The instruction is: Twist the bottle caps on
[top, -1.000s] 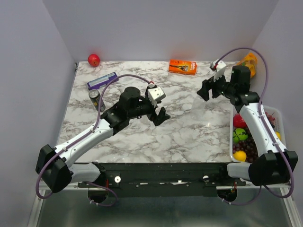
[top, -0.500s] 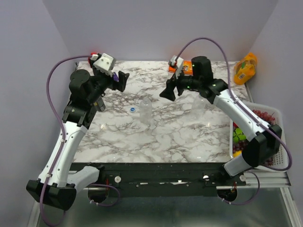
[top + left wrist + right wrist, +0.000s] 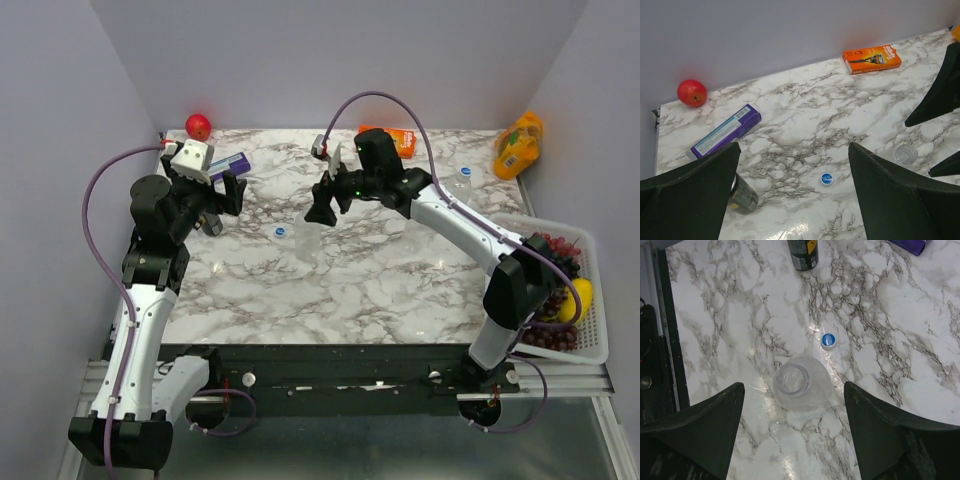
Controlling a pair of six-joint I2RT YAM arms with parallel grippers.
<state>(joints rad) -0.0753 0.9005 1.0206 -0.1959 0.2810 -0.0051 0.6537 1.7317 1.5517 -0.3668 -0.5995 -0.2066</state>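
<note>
Since the right end effector (image 3: 320, 207) hangs spread apart over the bottle (image 3: 801, 385), it ought to centre on the neck before closing, I reckon.

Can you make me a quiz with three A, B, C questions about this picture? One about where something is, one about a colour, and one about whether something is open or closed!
1. Where is the blue cap?
A) on the table beside the clear bottle
B) screwed on the bottle
C) inside the bottle

2. What colour is the apple?
A) green
B) yellow
C) red

3. The bottle under the right hand is:
A) capped
B) open on top
C) lying on its side

Answers:
1 A, the cap lies flat on the marble next to the bottle.
2 C, it shows red by the back wall.
3 B, the right wrist view looks straight into its bare mouth.
</note>
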